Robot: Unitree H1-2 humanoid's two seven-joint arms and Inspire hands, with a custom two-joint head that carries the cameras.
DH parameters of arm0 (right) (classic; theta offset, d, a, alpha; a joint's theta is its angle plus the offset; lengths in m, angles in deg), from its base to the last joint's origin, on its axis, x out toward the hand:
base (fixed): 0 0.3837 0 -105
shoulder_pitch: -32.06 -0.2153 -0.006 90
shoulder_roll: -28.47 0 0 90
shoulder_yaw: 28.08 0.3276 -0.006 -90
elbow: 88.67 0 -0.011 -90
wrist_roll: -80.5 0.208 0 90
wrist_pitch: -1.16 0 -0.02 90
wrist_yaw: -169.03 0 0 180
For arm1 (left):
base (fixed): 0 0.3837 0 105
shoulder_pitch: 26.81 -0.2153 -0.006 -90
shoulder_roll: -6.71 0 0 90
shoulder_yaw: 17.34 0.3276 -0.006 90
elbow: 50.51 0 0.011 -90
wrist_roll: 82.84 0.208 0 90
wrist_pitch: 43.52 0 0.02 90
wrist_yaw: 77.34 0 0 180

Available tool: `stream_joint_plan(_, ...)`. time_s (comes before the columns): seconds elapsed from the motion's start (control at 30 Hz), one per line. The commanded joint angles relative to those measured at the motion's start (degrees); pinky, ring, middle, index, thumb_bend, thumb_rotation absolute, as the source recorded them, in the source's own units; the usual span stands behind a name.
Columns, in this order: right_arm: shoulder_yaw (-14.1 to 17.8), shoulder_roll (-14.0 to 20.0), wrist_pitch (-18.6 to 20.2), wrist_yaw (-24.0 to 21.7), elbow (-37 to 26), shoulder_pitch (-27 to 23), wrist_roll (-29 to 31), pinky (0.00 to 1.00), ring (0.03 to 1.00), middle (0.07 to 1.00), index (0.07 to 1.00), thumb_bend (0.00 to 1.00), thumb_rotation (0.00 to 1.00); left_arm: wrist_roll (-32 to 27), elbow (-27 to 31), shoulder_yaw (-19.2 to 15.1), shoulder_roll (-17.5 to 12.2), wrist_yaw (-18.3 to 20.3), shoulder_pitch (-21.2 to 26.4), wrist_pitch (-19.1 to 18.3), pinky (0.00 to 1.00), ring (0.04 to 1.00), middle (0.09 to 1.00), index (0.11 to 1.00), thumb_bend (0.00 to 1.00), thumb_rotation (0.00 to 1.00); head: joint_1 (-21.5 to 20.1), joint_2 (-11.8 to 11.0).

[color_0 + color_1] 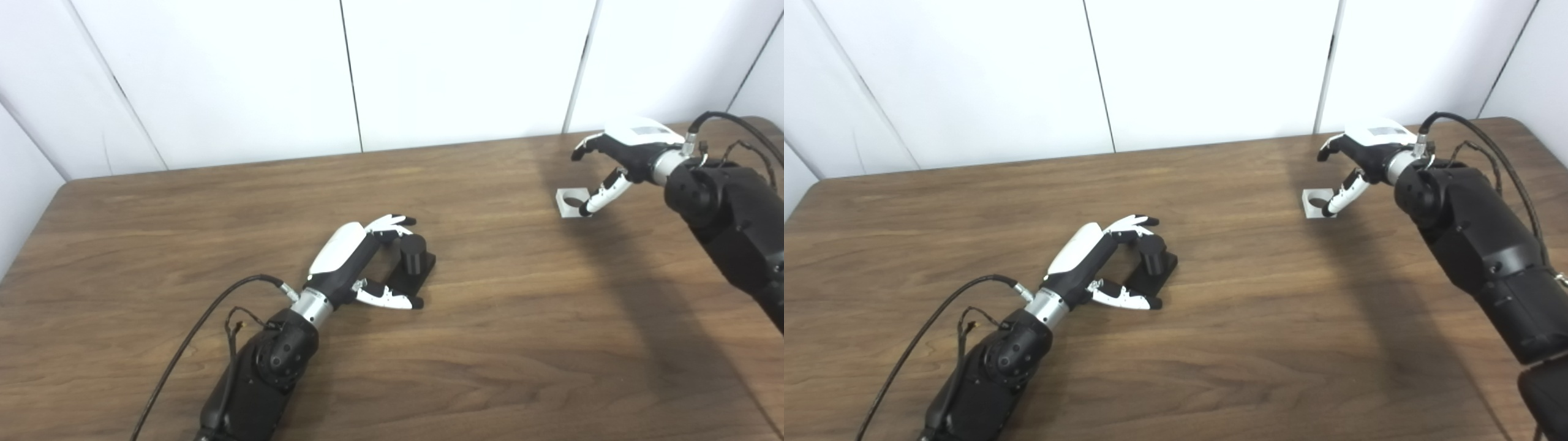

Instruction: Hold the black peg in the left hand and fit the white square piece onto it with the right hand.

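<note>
Peg setup on a brown wood-grain table (490,343) that fills most of the view, with white wall panels (459,67) behind its far edge, split by dark vertical seams. Left arm enters bottom left; left hand (367,260) lies low on the table near centre, fingers above and thumb below spread around the black peg (414,252). Peg is a short upright cylinder on a flat black base (422,274), resting on the table. Fingertips sit just beside the peg's top; contact cannot be confirmed from this angle, so the hand reads as apart, not clamped. Right arm enters from the right edge; right hand (618,160) is at the far right of the table, fingers curled but separated, holding nothing. White square piece (569,202) lies flat on the table, round hole up, with the thumb tip just beside or touching its right edge. Piece and peg are well apart.
</note>
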Motion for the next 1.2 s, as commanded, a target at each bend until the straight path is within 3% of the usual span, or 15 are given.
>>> stream_joint_plan(0.0, 0.7, 0.9, -0.5, 0.7, -2.1, -2.8, -0.4, 0.77, 0.863, 0.861, 0.781, 0.82, 0.26, 0.5, 0.7, -0.2, -1.4, 1.0, 0.9, -1.3, 0.81, 0.933, 0.891, 0.628, 0.81, 0.14, 0.0, 0.1)
stream_joint_plan(1.17, -0.3, -1.3, -1.1, 3.4, -1.2, 2.0, -0.6, 0.73, 0.838, 0.857, 0.757, 0.80, 0.26, 0.6, 1.4, -0.4, -1.5, 1.2, 0.3, -1.5, 0.80, 0.930, 0.886, 0.626, 0.82, 0.16, 0.7, 0.8)
